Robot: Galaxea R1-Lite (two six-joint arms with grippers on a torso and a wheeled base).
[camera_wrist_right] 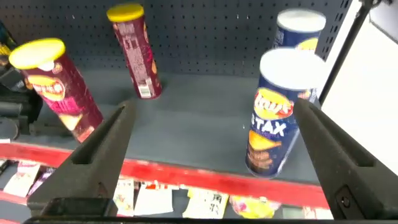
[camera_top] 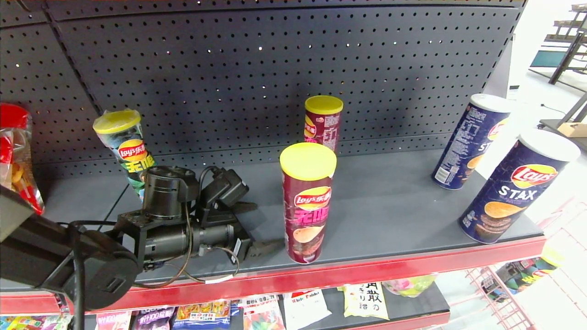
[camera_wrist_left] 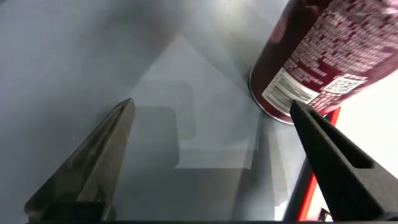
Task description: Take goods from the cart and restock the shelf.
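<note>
On the grey shelf (camera_top: 390,206) a maroon can of crisps (camera_top: 307,206) with a yellow lid stands upright near the front edge. My left gripper (camera_top: 268,225) lies low on the shelf just left of that can, open and empty. From the left wrist, the can's base (camera_wrist_left: 329,56) sits off one fingertip of the left gripper (camera_wrist_left: 211,106). A second maroon can (camera_top: 322,121) stands behind, and a green can (camera_top: 126,146) stands at the back left. Two blue cans (camera_top: 472,142) (camera_top: 518,188) stand on the right. My right gripper (camera_wrist_right: 212,107) hangs open and empty in front of the shelf, facing the nearer blue can (camera_wrist_right: 277,118).
A dark pegboard (camera_top: 275,59) backs the shelf and a red strip (camera_top: 367,270) edges its front. Red snack bags (camera_top: 13,151) hang at the far left. Snack packets (camera_top: 302,307) fill the shelf below. A pink wire cart (camera_top: 513,284) is at the lower right.
</note>
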